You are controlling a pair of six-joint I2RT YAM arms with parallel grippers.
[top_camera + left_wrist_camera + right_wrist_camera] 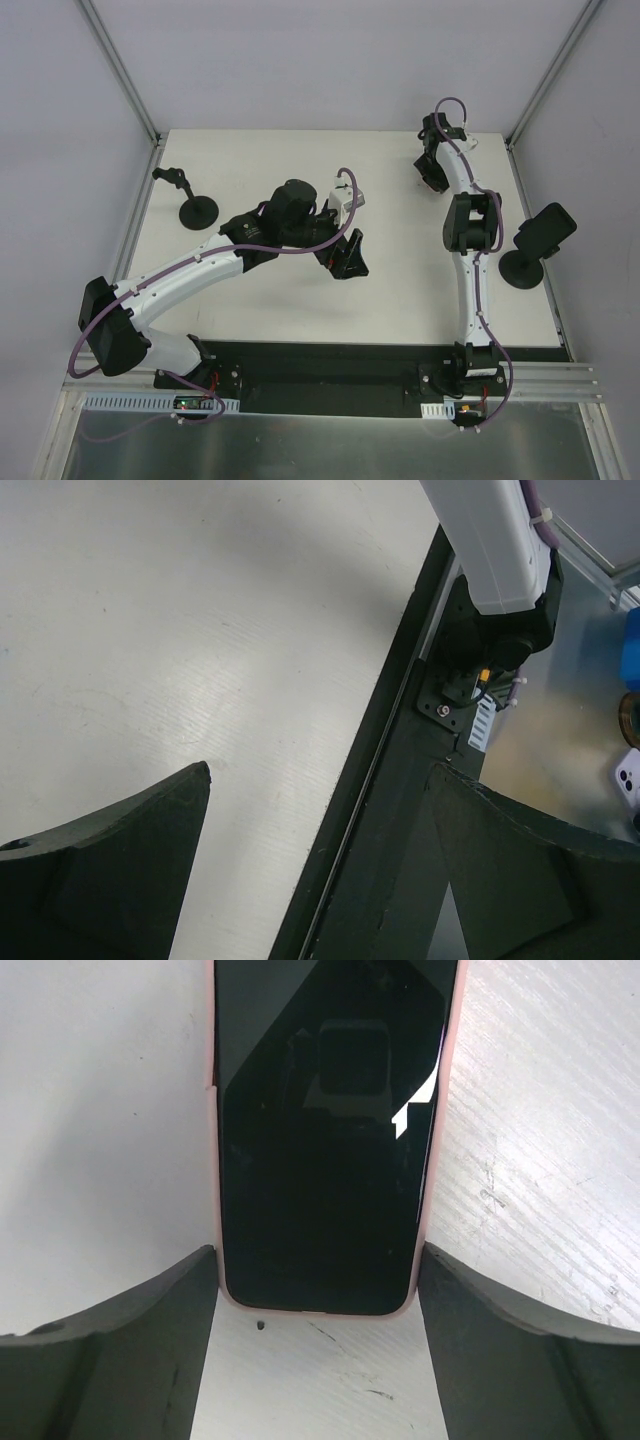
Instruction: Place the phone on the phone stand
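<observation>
Two right fingers (110, 1360) pinch the phone (320, 1160) by its long edges, near its lower end.

Lab bench: white enclosure walls (300, 60), aluminium frame (120, 70)

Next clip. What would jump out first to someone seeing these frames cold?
A pink-cased phone with a dark glass screen fills the right wrist view, flat on the white table, the right gripper with its jaws at either side of its near end. From above, a black round-based phone stand sits at the table's right edge, and the left gripper hangs open mid-table, empty.
</observation>
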